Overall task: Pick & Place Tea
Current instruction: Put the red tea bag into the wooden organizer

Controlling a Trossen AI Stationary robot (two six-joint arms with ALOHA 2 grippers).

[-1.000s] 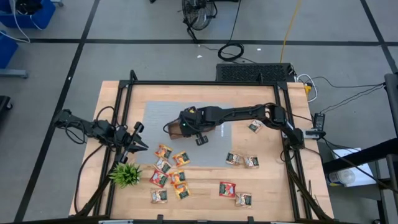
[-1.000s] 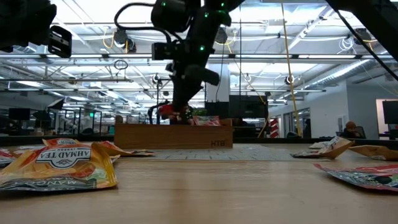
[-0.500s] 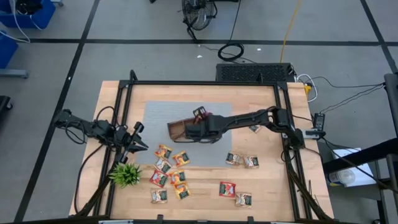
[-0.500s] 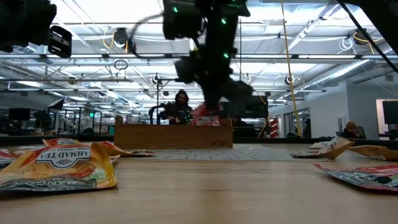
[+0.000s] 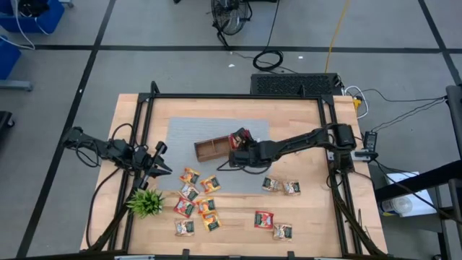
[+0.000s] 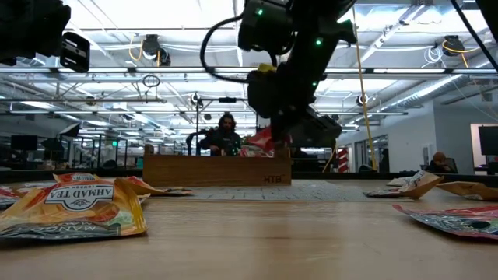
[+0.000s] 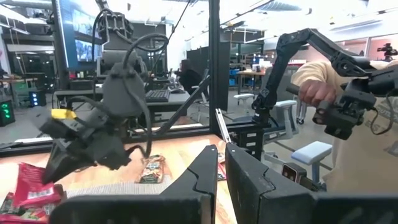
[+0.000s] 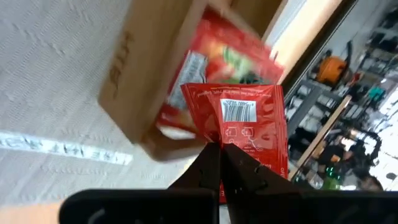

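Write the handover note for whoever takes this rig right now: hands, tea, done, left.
Right hand: shut on a red sachet, at the right end of the wooden tray.
Left hand: shut, empty, waiting at the table's left edge near the green plant.
Done: red sachets sit in the tray's right end.
Left: release the held sachet; about a dozen loose sachets lie on the table, a cluster in front of the tray and others to the right.
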